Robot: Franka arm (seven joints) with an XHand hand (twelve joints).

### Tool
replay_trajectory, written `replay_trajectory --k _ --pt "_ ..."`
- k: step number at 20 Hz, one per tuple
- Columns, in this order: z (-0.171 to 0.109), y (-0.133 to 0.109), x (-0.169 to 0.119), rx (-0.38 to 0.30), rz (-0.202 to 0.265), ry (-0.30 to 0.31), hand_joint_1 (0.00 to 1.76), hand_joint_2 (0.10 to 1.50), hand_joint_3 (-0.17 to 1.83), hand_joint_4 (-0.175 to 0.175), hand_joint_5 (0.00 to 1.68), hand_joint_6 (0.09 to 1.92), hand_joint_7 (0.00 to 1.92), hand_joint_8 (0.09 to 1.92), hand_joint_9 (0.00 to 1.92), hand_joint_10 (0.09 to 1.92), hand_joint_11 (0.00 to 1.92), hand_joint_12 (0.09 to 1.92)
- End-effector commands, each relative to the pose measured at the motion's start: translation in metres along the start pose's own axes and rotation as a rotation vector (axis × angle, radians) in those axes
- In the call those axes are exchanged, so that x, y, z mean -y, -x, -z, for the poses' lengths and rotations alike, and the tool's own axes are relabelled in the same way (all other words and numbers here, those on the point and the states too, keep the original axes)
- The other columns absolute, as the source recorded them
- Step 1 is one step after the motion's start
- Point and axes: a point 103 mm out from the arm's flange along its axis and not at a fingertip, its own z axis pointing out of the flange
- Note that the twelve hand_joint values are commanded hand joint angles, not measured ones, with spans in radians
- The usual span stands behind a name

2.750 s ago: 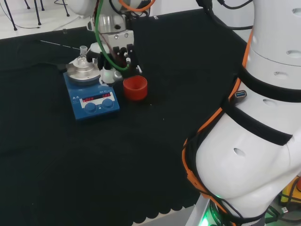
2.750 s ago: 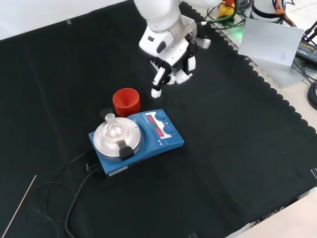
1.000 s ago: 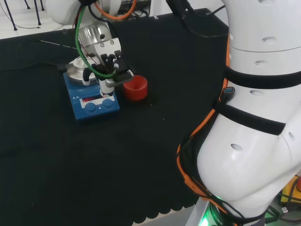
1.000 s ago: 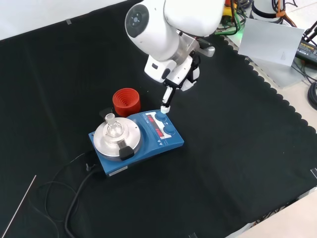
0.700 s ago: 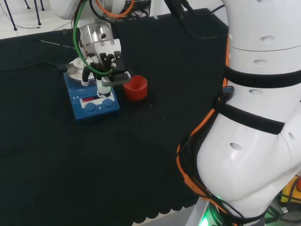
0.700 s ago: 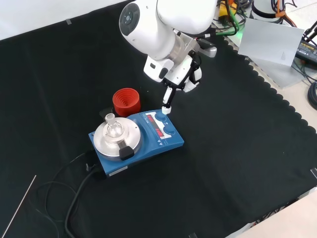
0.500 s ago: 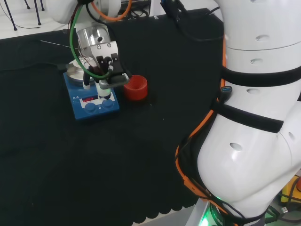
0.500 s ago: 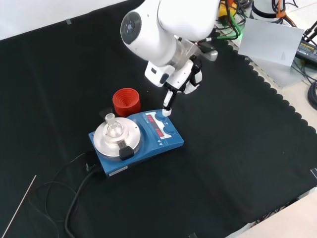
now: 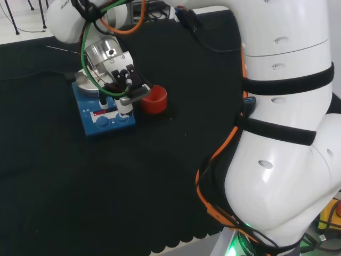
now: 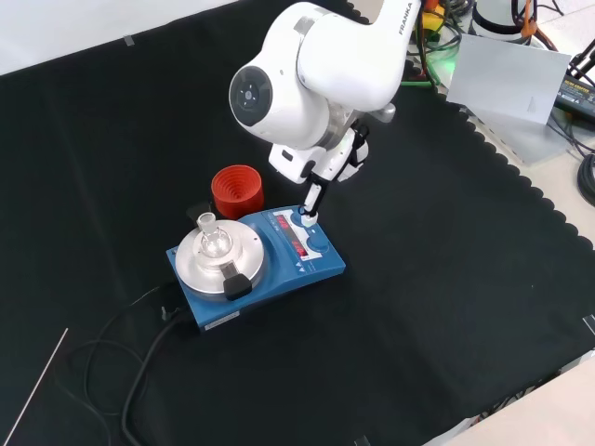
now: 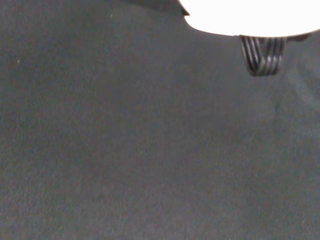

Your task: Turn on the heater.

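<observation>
Heater [image 10: 279, 265]: blue hotplate unit on the black tabletop [image 10: 446, 279], a small glass flask [image 10: 212, 240] on its round metal plate; red ribbed stand [image 10: 236, 190] just beside it at about 12 o'clock in the front view. Hand [image 10: 321, 181] has one finger stretched down, tip on the far blue knob [image 10: 302, 221] of the front panel, the other fingers tucked back, holding nothing. Judged rigid, heavy, unlikely to slide. The flask is fragile; contact belongs on the knobs only, not the plate.
</observation>
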Motion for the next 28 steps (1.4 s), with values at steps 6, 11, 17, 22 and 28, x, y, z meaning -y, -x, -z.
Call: replay_trajectory --k 6,11,17,22,28 --pt "-0.010 -0.009 -0.007 0.034 0.011 -0.041 1.61 0.49 1.35 -0.023 0.37 0.26 1.79 1.92 1.92 1.86 1.91 1.65" --pt "-0.011 -0.013 -0.008 0.042 0.016 -0.046 1.61 0.49 1.35 -0.023 0.37 0.25 1.79 1.92 1.92 1.86 1.91 1.65" --pt "-0.010 -0.017 -0.008 0.020 0.021 -0.046 1.61 0.49 1.35 -0.022 0.38 0.25 1.79 1.92 1.92 1.86 1.91 1.65" --pt "-0.011 -0.018 -0.009 0.030 0.023 -0.061 1.61 0.48 1.36 -0.022 0.38 0.25 1.79 1.92 1.92 1.86 1.91 1.65" --pt "-0.012 -0.015 -0.011 0.024 0.023 -0.063 1.61 0.48 1.36 -0.021 0.39 0.24 1.79 1.92 1.92 1.86 1.91 1.65"
